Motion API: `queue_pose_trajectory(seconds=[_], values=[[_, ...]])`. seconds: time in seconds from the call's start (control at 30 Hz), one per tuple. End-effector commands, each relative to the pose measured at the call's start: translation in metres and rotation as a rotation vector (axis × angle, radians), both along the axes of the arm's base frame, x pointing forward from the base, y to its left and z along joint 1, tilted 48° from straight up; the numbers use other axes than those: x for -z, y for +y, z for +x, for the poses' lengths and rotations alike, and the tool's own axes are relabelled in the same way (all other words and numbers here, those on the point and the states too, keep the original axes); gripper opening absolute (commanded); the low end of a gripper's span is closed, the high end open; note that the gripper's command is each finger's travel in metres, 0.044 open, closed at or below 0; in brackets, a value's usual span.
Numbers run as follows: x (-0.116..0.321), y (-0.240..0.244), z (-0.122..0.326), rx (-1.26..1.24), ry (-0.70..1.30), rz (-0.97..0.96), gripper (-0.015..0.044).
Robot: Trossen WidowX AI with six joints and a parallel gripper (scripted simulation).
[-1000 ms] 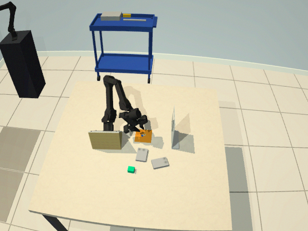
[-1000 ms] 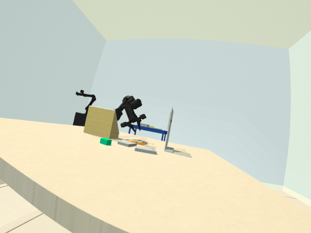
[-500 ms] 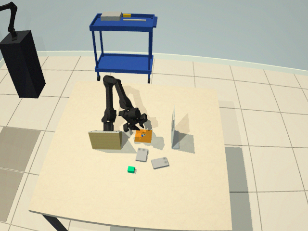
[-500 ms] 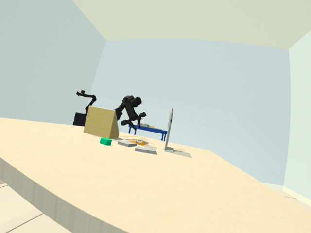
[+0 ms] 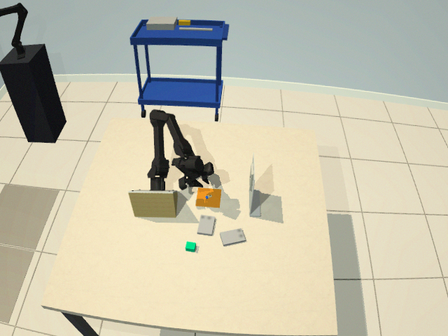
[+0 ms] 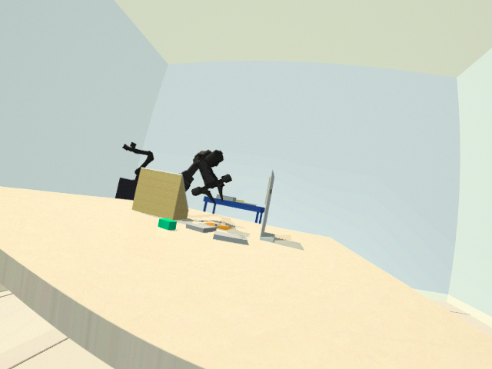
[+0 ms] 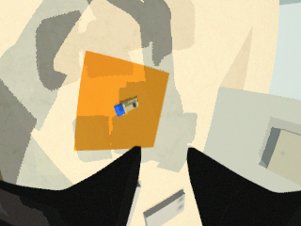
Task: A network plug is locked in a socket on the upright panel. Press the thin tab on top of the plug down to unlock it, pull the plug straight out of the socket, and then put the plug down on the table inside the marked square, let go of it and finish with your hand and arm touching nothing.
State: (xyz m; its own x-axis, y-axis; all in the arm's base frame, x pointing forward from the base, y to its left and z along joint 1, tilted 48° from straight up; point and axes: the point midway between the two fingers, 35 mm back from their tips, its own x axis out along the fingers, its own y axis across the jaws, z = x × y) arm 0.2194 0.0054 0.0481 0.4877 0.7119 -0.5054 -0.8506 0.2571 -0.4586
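While my black two-fingered gripper [image 5: 195, 185] [image 6: 218, 201] [image 7: 164, 153] hung parted and empty — above the bench, back from its front edge — the small blue-and-beige plug [image 5: 208, 197] [image 7: 123, 107] lay inside the flat orange square [image 5: 201, 202] [image 6: 226, 227] [image 7: 92, 101].

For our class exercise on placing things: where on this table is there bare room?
Bare: the near stretch below the green block. Crowded: between wooden wedge and upright panel, under the gripper.

Black arm [image 5: 179, 143] [image 6: 206, 168] bent above the table, fingers [image 5: 206, 179] [image 6: 220, 192] apart, empty, pointing downward.
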Motion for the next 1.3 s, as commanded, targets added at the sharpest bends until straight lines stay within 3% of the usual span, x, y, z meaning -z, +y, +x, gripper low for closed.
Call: queue_pose_trajectory(seconds=[0.0, 0.43, 1.27], values=[[-0.006, -0.004, 0.002, 0.002, -0.014, -0.001, 0.0156], [-0.012, -0.008, -0.001, 0.002, -0.005, 0.007, 0.0156], [-0.056, -0.06, 0.008, 0.006, -0.007, -0.002, 0.0156]])
